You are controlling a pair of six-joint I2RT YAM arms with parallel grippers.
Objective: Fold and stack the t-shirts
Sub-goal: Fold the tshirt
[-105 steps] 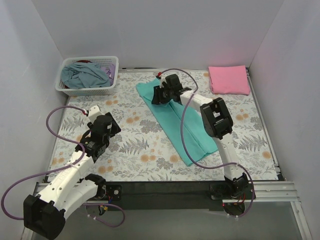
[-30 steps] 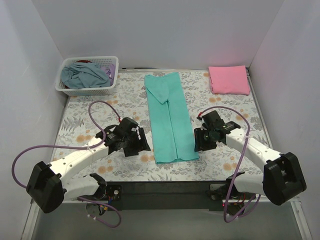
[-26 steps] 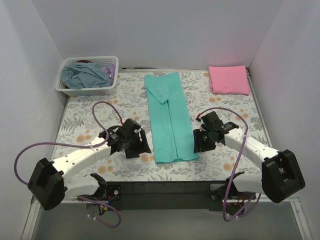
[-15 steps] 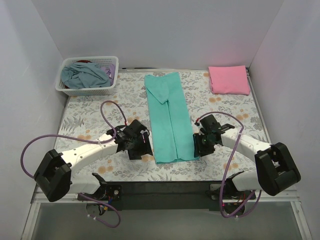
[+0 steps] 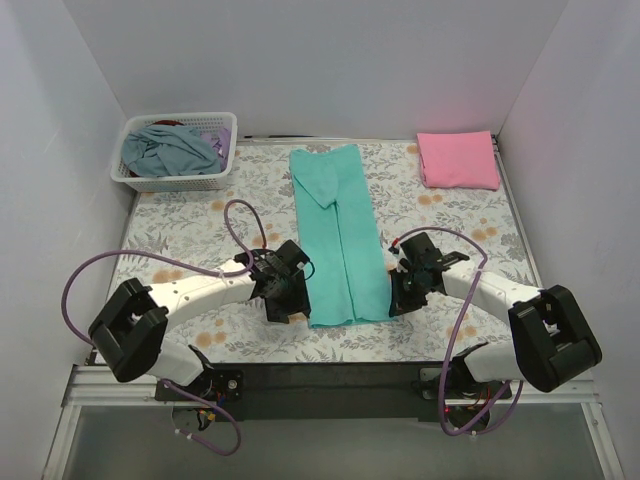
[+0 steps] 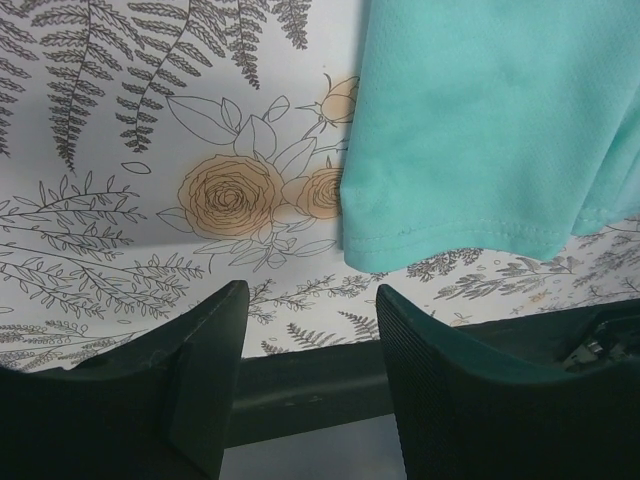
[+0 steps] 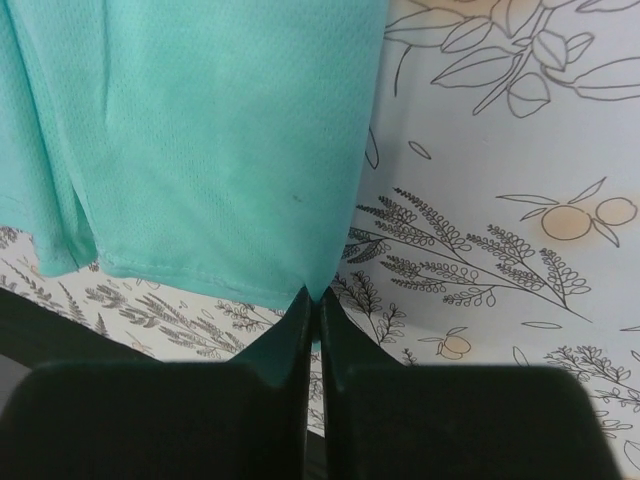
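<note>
A teal-green t-shirt [image 5: 338, 230] lies folded into a long strip down the middle of the flowered table. Its near hem [image 6: 450, 235] shows in the left wrist view, with my left gripper [image 6: 310, 330] open just short of the hem's left corner, nothing between the fingers. My right gripper [image 7: 313, 305] is shut on the hem's right corner [image 7: 325, 280], the cloth pinched between the fingertips. In the top view both grippers flank the strip's near end, left [image 5: 290, 298] and right [image 5: 398, 293]. A pink t-shirt [image 5: 458, 159] lies folded at the far right.
A white lattice basket [image 5: 178, 151] with blue-grey and purple cloth stands at the far left corner. White walls close in the table on three sides. The dark front rail [image 5: 330, 378] runs along the near edge, close to both grippers.
Both grippers have moved to the near corners of the teal-green t-shirt. The right one has shut on its corner; the left one has narrowed but stays open.
</note>
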